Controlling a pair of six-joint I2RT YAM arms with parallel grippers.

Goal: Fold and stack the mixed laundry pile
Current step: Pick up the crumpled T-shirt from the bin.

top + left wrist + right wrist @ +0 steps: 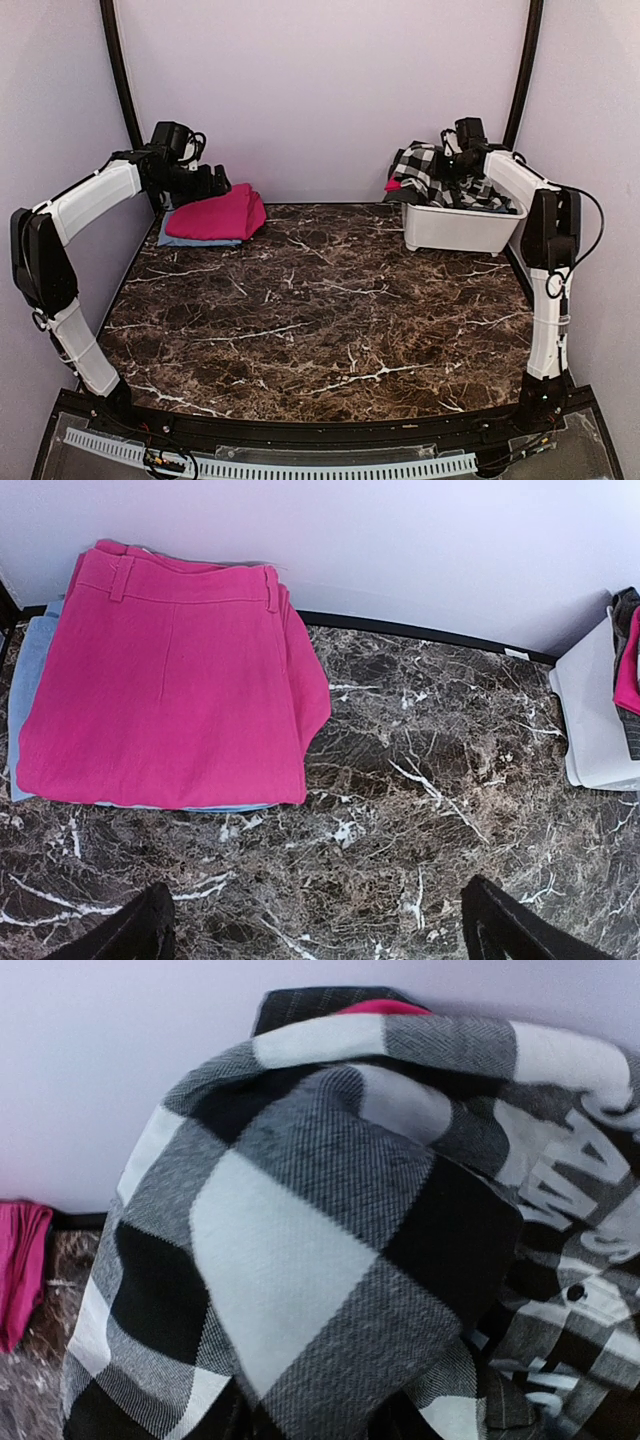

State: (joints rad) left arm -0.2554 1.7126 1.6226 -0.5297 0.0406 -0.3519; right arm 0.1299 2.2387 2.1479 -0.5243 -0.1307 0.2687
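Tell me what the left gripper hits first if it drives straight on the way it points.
Most likely the bare tabletop, just right of the folded pink cloth. The left gripper is open and holds nothing. Depth is unclear.

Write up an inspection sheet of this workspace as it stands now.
Surface: dark marble-patterned tabletop, white veins.
Job's things: folded magenta-pink garment on folded light-blue cloth, back left; black-and-white checked garment heaped in white plastic tub, back right.
Clutter: nothing seen.
Tools: left tool open, above the table beside the stack; right tool sunk in the checked garment, jaws hidden.
Cables: black cable looping along right arm.
Surroundings: plain pale walls, black corner posts.
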